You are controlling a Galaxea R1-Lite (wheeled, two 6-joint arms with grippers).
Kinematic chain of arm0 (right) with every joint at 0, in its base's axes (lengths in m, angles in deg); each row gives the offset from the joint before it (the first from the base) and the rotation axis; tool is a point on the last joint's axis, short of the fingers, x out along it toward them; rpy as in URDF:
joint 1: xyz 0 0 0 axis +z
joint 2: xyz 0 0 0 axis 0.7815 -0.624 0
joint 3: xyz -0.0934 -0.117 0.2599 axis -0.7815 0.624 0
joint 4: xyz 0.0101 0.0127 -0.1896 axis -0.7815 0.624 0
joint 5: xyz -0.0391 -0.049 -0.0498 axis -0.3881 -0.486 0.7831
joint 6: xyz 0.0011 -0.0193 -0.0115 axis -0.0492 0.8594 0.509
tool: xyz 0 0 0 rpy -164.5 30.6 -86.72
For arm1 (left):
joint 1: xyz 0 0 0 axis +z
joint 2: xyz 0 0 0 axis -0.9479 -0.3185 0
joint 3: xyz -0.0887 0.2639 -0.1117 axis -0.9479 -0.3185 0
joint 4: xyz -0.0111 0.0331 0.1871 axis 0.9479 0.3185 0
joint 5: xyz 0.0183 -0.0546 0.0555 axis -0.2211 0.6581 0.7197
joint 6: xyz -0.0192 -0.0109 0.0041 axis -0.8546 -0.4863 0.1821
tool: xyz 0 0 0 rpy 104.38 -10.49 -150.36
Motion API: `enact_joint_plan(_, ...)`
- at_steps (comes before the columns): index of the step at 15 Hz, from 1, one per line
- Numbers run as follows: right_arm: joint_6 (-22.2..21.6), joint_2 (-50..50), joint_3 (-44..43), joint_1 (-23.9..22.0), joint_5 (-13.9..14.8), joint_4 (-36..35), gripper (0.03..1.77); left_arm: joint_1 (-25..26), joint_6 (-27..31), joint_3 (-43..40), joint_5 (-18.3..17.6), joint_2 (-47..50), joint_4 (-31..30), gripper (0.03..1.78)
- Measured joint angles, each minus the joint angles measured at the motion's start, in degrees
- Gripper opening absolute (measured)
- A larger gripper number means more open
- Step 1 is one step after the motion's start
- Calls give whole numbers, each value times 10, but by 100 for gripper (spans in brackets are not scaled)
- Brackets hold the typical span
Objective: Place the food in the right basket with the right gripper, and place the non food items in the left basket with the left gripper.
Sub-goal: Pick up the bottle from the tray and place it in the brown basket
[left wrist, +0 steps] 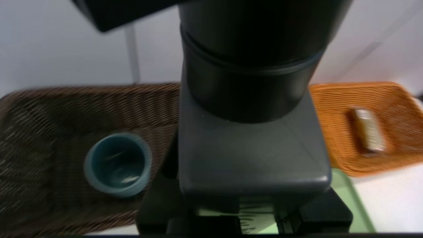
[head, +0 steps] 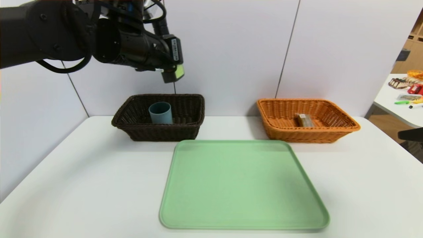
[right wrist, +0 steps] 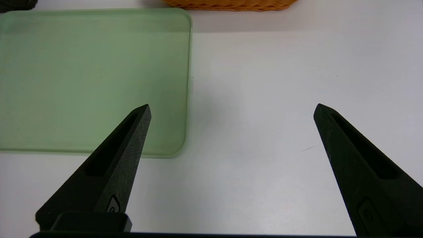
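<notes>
White table [head: 82, 185] carries a green tray [head: 243, 185] at its near edge. Left gripper [head: 172, 73], clamped on the black pump bottle [left wrist: 251, 109], hangs above the dark brown basket [head: 132, 127] holding the cup [head: 160, 113]. Snack bar [head: 304, 120] lies in the orange basket [head: 281, 132]. Right gripper [right wrist: 231, 112] gapes empty.

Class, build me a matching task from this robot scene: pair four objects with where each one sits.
Things:
1. blue-grey cup
2. snack bar
3. black pump bottle
4. green tray

Places:
A. in the orange basket
B. on the white table, nothing on it
C. held in the left gripper, above the dark brown basket
D. upright in the dark brown basket

Pairs: 1-D, 2-A, 3-C, 4-B
</notes>
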Motion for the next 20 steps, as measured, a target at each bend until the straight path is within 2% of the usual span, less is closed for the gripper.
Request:
enact_joint_plan(3, 0, 2, 1, 0, -9, 0, 170, 53, -8, 6, 49, -3, 55, 62)
enact_joint_plan(6, 0, 1, 1, 0, -13, 0, 170, 98, -27, 5, 58, -8, 90, 62)
enact_joint_plan(10, 1, 0, 0, 0, -13, -1, 170, 134, -30, 6, 68, -31, 88, 62)
enact_joint_plan(20, 1, -3, -1, 0, -13, -1, 170, 166, -32, 9, 69, -136, 42, 62)
